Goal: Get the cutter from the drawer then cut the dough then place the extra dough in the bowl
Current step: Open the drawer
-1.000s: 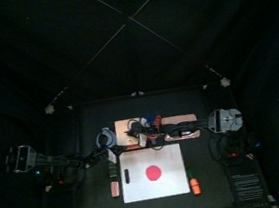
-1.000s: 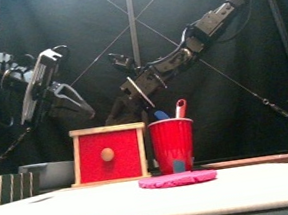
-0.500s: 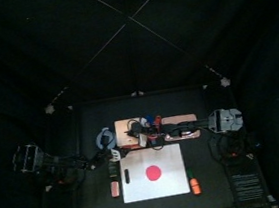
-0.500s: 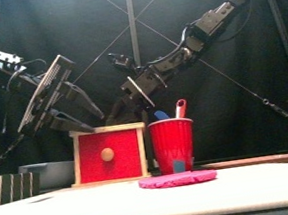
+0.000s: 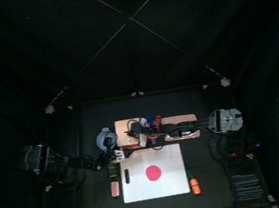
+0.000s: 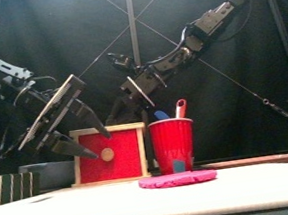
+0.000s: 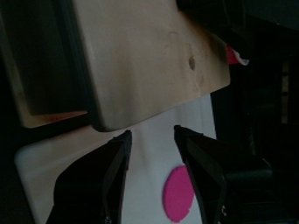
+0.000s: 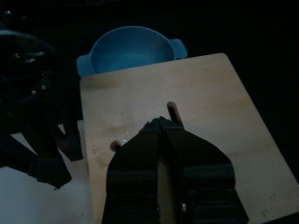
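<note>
The left pincer (image 7: 151, 136) hangs tilted just before the pale wooden box (image 6: 120, 159), its black jaws spread apart (the box is smooth planks with a square red drawer front and a round knob). The right pincer (image 8: 170, 131) hovers over the box's flat top, jaws pressed together into a wedge. The dough (image 5: 151, 171), a flat pink disc, lies on the white cutting board (image 5: 135, 188). The rounded blue-grey bowl (image 8: 128, 48) sits beside the box.

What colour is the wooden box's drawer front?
Red; the drawer front shows best in the front view.
</note>
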`<state>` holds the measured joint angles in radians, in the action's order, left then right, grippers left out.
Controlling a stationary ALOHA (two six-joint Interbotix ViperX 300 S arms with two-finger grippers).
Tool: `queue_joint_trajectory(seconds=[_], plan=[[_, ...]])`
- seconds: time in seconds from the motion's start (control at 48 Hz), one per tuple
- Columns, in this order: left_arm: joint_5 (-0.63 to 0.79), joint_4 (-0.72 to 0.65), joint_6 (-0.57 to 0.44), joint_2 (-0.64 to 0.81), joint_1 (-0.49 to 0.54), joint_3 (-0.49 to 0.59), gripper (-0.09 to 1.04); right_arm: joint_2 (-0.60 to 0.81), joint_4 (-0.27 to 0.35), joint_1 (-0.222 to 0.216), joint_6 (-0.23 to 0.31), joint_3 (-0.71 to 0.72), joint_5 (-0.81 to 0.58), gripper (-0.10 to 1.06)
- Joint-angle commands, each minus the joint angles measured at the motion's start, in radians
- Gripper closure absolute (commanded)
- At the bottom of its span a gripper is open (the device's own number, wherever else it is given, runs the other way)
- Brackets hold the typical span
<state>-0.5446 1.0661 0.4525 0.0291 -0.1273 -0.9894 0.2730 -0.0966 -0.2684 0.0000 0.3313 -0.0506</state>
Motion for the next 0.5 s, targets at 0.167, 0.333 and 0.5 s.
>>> queue_joint_trajectory(seconds=[0.167,0.333,0.5], plan=[[-0.061,0.009,0.002,-0.029,0.018,0.04,0.15,-0.029,0.002,0.003,0.0,-0.014,0.006,0.92],[-0.071,0.021,0.0,-0.052,0.034,0.041,0.15,-0.029,0.002,0.005,0.0,-0.014,0.006,0.92],[-0.1,0.046,0.002,-0.078,0.04,0.044,0.15,-0.029,0.002,0.005,0.0,-0.017,0.008,0.92]])
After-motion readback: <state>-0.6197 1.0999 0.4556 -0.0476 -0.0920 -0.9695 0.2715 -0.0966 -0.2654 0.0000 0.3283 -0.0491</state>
